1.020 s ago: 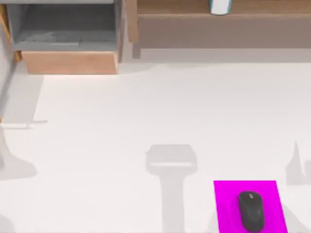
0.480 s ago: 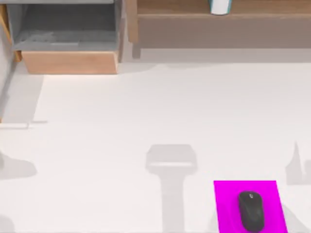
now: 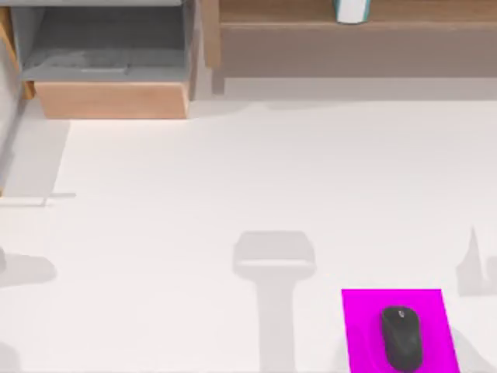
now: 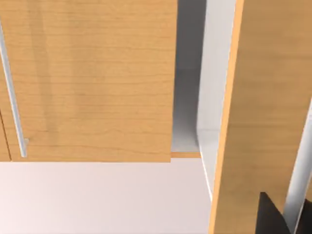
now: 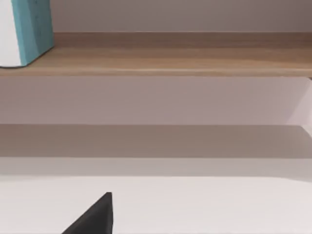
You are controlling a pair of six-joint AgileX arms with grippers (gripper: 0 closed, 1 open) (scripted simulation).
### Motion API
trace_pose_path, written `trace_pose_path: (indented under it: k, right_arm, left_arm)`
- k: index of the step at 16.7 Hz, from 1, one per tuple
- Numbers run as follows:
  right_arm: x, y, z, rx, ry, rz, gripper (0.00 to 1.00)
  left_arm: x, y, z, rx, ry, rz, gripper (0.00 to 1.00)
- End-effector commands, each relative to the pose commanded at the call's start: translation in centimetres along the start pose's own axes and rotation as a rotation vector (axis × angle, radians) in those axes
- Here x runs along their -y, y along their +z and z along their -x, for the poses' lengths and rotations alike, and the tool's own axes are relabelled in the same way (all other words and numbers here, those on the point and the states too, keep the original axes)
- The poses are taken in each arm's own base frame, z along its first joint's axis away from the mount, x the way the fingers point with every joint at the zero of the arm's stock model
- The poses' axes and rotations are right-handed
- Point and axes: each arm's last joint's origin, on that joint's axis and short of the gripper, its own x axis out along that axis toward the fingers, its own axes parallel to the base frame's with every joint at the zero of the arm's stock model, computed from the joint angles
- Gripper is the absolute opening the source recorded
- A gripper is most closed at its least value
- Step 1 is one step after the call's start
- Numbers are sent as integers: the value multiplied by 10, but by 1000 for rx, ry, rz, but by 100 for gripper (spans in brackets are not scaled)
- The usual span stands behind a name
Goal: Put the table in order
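While mouse [image 3: 401, 337] rests on mat [image 3: 400, 330], table [image 3: 233, 179], either pincer's opening: cannot tell.

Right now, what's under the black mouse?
The mouse sits on a bright pink mat, which lies on the white table. The mat's patch right beneath the mouse is covered.

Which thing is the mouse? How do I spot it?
Look at the wide white table, then its bottom right corner in the top view, where a bright pink mat lies. The mouse is the small black rounded lump lying on it.
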Motion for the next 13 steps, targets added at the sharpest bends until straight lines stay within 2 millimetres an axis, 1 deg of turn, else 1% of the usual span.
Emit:
trace_pose_path:
  k: [3,4,6,8,13]
  right_arm:
    - [0,0,0,0,0,0,100]
    - [0,0,0,0,0,0,100]
    - [0,0,0,0,0,0,100]
    - [0,0,0,0,0,0,100]
    - [0,0,0,0,0,0,100]
  left_arm:
    - [0,0,0,0,0,0,0]
    - [4,0,1,-2,-18,15,0]
    - [4,-1,-3,-5,-17,14,0]
    - [4,-1,-16,-7,-16,12,0]
    - [4,5,-55,-3,-18,15,0]
